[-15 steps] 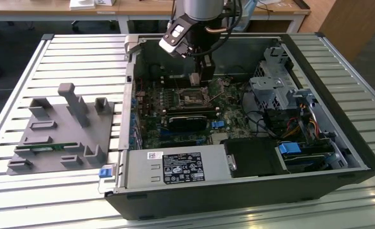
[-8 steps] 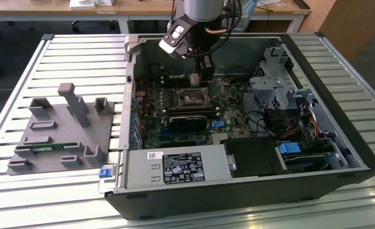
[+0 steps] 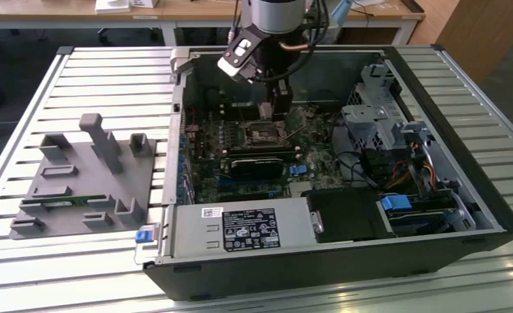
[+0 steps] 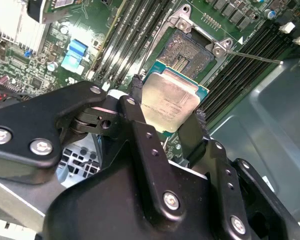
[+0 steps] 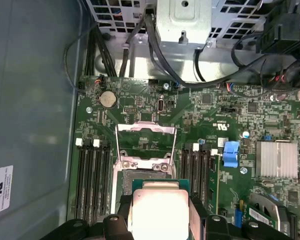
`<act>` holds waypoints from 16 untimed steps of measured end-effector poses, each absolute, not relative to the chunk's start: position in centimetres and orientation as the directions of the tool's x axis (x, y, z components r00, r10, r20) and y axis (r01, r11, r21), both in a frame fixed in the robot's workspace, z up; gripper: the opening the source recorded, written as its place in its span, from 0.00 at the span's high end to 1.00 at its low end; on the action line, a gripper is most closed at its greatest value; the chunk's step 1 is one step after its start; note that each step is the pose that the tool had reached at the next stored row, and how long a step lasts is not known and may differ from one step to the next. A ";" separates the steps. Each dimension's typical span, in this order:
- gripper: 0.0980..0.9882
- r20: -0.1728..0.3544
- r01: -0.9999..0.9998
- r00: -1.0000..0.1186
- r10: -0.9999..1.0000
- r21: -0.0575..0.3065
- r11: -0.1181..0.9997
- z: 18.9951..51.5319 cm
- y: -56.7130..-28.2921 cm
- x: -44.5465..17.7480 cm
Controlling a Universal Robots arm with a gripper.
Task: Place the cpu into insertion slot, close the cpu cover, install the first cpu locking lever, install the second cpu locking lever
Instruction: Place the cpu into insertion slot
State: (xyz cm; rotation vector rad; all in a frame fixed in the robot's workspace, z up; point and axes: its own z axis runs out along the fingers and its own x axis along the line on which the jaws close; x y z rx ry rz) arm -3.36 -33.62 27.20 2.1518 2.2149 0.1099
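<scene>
The gripper (image 4: 167, 106), clamped on the cpu (image 4: 172, 95), hangs above the insertion slot (image 4: 190, 52), whose cpu cover (image 5: 146, 128) stands raised.

I can read nothing for certain. The cpu (image 4: 176, 94) clamped in my gripper (image 4: 167, 103) bears faint print, too blurred to read. Well away from the gripper, the power supply (image 3: 191, 236) carries a black-and-white label (image 3: 249, 230), its lettering too small. Off to one side of the gripper, the white sticker (image 5: 1, 189) on the case wall (image 5: 35, 75) is illegible.
</scene>
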 end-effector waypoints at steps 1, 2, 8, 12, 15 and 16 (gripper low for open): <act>0.51 0.012 0.996 -0.027 1.000 0.087 0.026 27.1 -33.6 -3.4; 0.51 0.012 0.996 -0.024 1.000 0.087 0.023 26.9 -33.5 -3.4; 0.51 0.013 0.996 -0.016 1.000 0.087 0.015 26.4 -33.4 -3.4; 0.51 0.012 0.996 -0.015 1.000 0.087 0.014 26.3 -33.4 -3.4; 0.51 0.012 0.996 -0.015 1.000 0.087 0.014 26.2 -33.4 -3.4; 0.51 0.012 0.996 -0.015 1.000 0.087 0.014 26.2 -33.4 -3.4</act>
